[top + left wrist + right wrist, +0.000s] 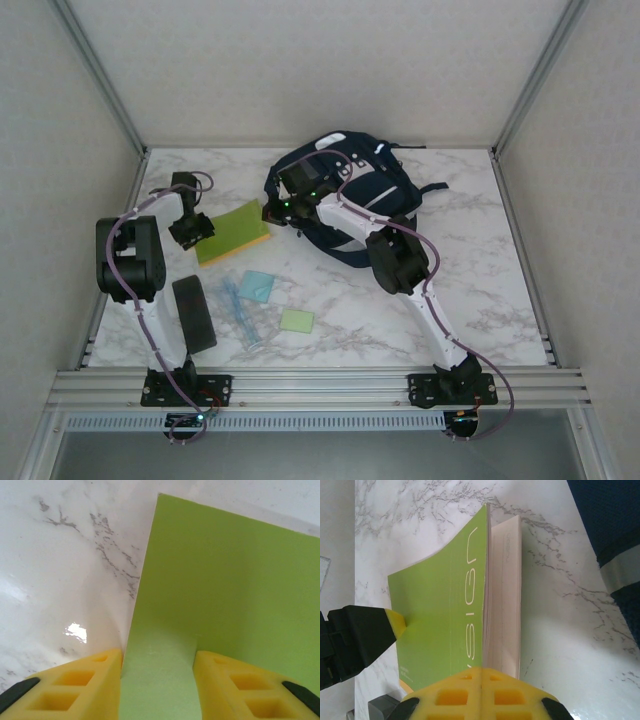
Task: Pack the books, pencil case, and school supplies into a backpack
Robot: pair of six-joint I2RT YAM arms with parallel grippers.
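Right wrist: right gripper (481,674) cuts off green book (437,620).

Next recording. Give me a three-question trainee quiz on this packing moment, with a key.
1. True or false: the pencil case is inside the backpack.
2. The right gripper has its jaws shut on: A) the green book B) the backpack C) the pencil case.
3. How many square pads lie on the table?
Key: 1 false, it lies on the table. 2 A. 3 two: light-blue pad, pale-green pad.
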